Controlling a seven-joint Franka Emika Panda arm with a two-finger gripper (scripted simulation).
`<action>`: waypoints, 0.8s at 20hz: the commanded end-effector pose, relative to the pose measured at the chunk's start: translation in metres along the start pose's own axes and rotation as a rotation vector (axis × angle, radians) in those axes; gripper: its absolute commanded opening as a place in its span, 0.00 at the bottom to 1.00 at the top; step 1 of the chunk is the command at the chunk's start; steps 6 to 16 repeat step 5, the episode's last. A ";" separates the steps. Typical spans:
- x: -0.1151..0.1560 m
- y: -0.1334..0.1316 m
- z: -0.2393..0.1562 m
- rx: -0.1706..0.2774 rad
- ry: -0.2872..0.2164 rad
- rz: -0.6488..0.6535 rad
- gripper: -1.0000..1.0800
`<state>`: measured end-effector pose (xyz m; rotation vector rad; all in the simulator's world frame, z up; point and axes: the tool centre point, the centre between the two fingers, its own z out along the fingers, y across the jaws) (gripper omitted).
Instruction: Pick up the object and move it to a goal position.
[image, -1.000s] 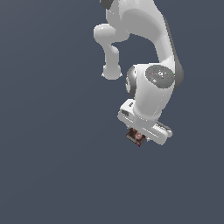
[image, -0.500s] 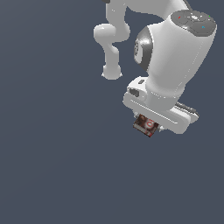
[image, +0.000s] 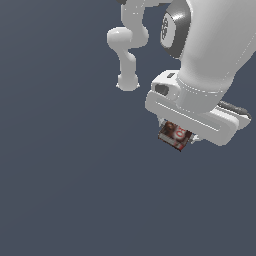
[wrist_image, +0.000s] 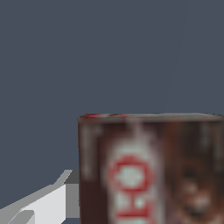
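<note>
1. The big white robot arm (image: 200, 55) hangs high over the plain dark grey-blue floor (image: 65, 190).
2. The white claw (image: 176, 136) at the arm's end pinches the small flat dark red-brown box with a white and red label (image: 175, 135).
3. The box sits tucked right under the claw, off the floor.
4. In the wrist view, the box (wrist_image: 151, 170) looks big and blurry, with one pale grey finger (wrist_image: 43, 203) touching its side.

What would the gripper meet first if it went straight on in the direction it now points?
Nothing beyond its load, as far as the views show. The gripper already holds the small box, and in the wrist view only plain grey ground lies past the box. How far off that ground is cannot be told.
</note>
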<state>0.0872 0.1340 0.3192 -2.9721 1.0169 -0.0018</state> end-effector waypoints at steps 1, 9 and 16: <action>0.000 -0.001 -0.005 -0.001 -0.001 0.000 0.00; 0.001 -0.002 -0.008 -0.001 -0.001 0.000 0.00; 0.001 -0.002 -0.008 -0.001 -0.001 0.000 0.00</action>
